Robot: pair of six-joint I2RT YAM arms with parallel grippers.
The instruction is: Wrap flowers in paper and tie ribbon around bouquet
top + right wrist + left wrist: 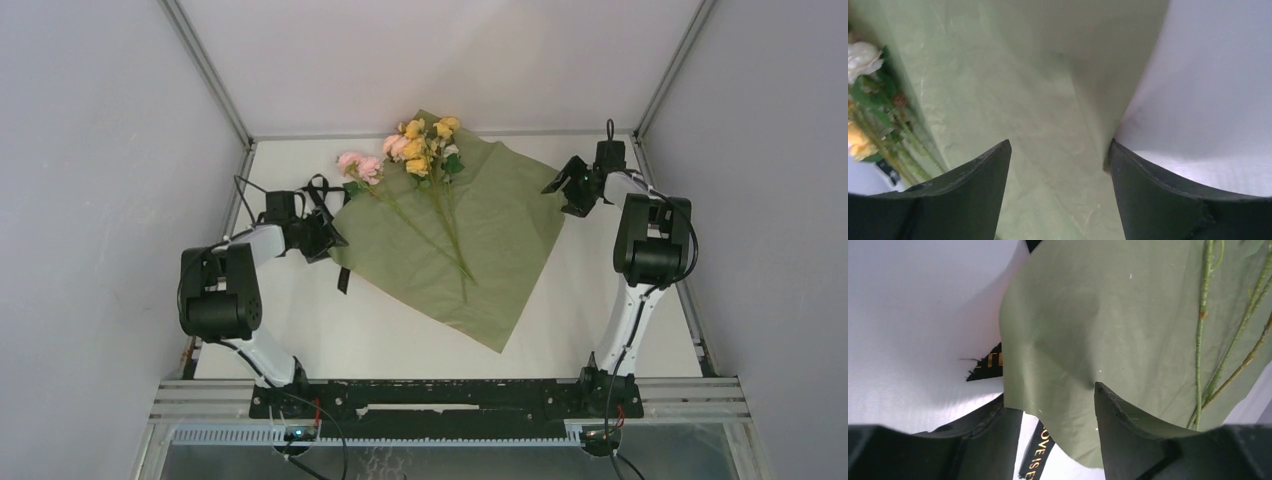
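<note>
Findings at this stage: the task is at its opening, with preparation complete and wrapping not begun. The paper (500, 240) lies flat on the table (300, 330), olive face up, turned so its corners point towards the two arms. The flowers (415, 150) lie across it, with the blooms at the far corner, partly overhanging the edge, and the stems running down towards the sheet's middle. No fold, roll or overlap is evident anywhere on the sheet. The ribbon (1035, 452) lies loose on the table at the paper's left corner, partly tucked under it, with gold lettering showing; it is not tied to anything. The left gripper (1048, 395) sits at that left corner with one finger on each side of the paper's edge. Its jaws stand apart with a clear gap and are not clamped. The sheet puckers slightly near one finger, but contact cannot be confirmed from this close, low angle. The right gripper (1060, 142) is at the opposite corner, jaws spread wide and holding nothing, with the paper's border running between them. Outstanding, in my assessment: both corners must be taken up, the sheet drawn over the stems and shaped into a cone, and the ribbon then freed from beneath and tied around it. Practically all of the work lies ahead.
</note>
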